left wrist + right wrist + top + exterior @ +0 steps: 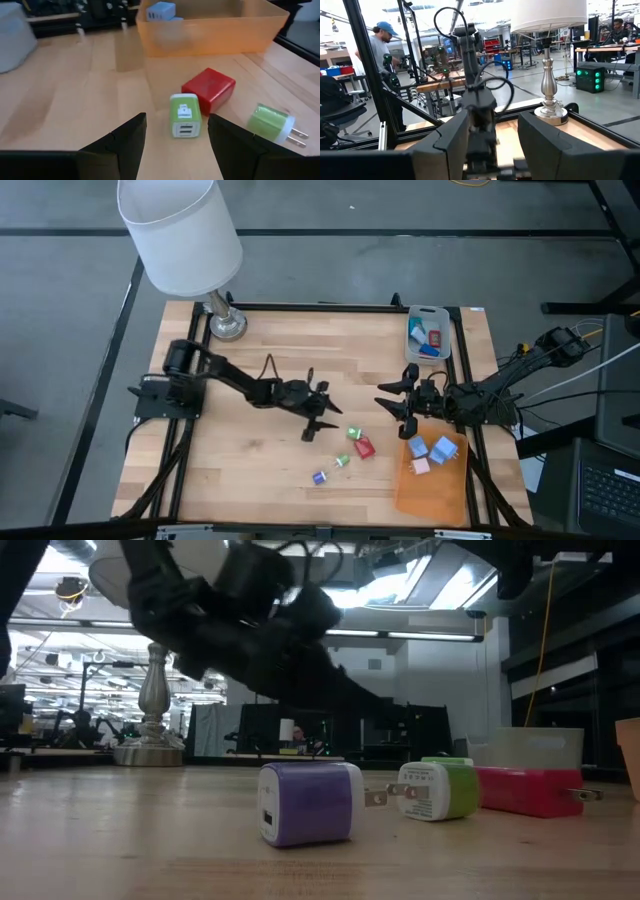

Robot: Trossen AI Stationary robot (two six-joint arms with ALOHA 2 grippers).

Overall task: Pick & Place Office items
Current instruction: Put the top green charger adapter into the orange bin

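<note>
While both arms reach toward the table's middle, the scene reads as follows.

Left gripper (322, 412): centre of the high view, fingers spread and holding nothing. In the left wrist view the two dark fingers (125, 145) stand apart on either side of an upright green charger block (185, 116), not touching it.

Right gripper (398, 405): right of centre in the high view, just left of the orange box's upper end. Its fingers are spread with nothing between them; the right wrist view shows a clear gap between them, with the left arm filling the gap farther off.

Green block by the left gripper (353, 434): lower centre-right of the high view, just beside a red block (364, 447), which sits right behind it in the left wrist view.

Second green block (341, 460): slightly lower and left of the red one; it lies on its side with prongs out (272, 125).

Purple block (320, 477): lowest of the loose group; in the low view it stands in the middle foreground (308, 802), prongs pointing right.

Orange open box: lower right, carrying light blue blocks (440, 448) and a pink one (421, 466).

Grey tray (428, 313): upper right of the table, holding blue and red pieces (428, 340).

Lamp (182, 232): upper left, its metal base (227, 323) on the table's back corner.

Person (377, 45): upper left of the right wrist view, in the room beyond the table.
</note>
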